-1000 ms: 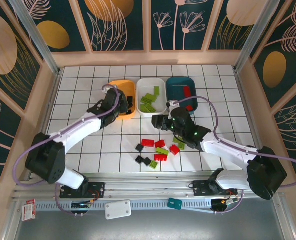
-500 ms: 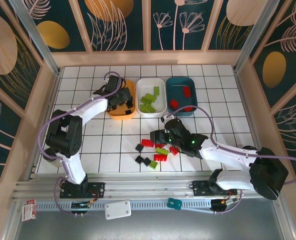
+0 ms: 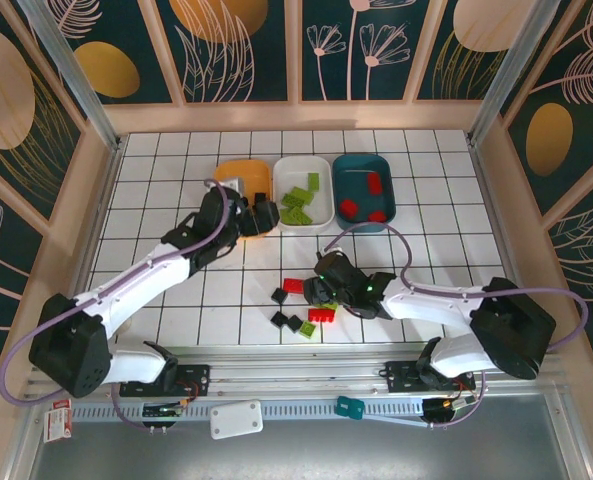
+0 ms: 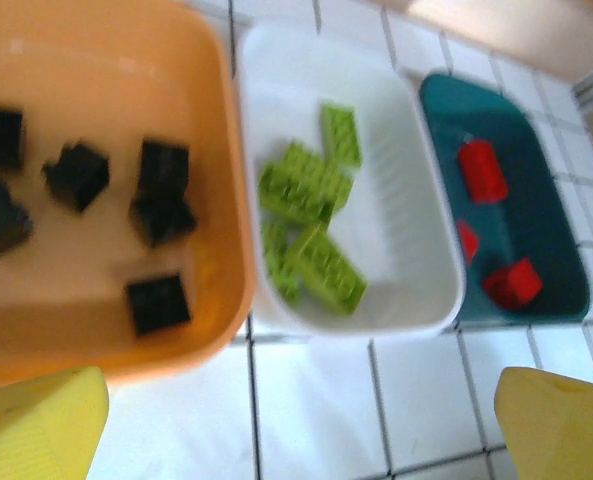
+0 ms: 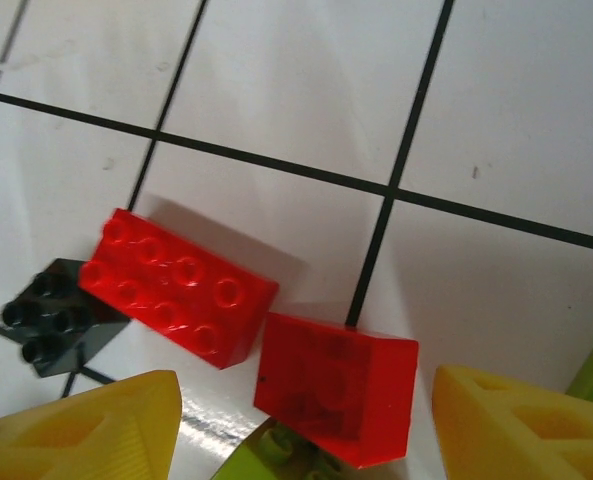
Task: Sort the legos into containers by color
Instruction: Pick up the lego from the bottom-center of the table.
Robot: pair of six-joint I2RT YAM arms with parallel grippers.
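Note:
Seen from the left wrist, the orange tray [image 4: 96, 80] holds several black legos [image 4: 162, 205], the white tray [image 4: 406, 230] lime green ones [image 4: 311, 215] and the teal tray [image 4: 546, 250] red ones [image 4: 483, 168]. My left gripper [image 4: 296, 430] is open and empty over the tiles just in front of the orange [image 3: 238, 168] and white [image 3: 288, 172] trays. My right gripper [image 5: 306, 430] is open low over the loose pile, its fingertips [image 5: 86, 430] on either side of a smooth red brick [image 5: 336, 385]. A studded red brick [image 5: 176, 295] and a black one [image 5: 51, 315] lie beside it.
Loose black [image 3: 279, 295], red [image 3: 321, 315] and green [image 3: 307, 329] bricks lie on the tiles near the front middle. The teal tray [image 3: 351, 180] stands at the right of the row. Wooden walls fence the table.
My left gripper has opened at the orange tray's near edge. The right gripper has come down and toward the front, from beside the teal tray onto the loose pile.

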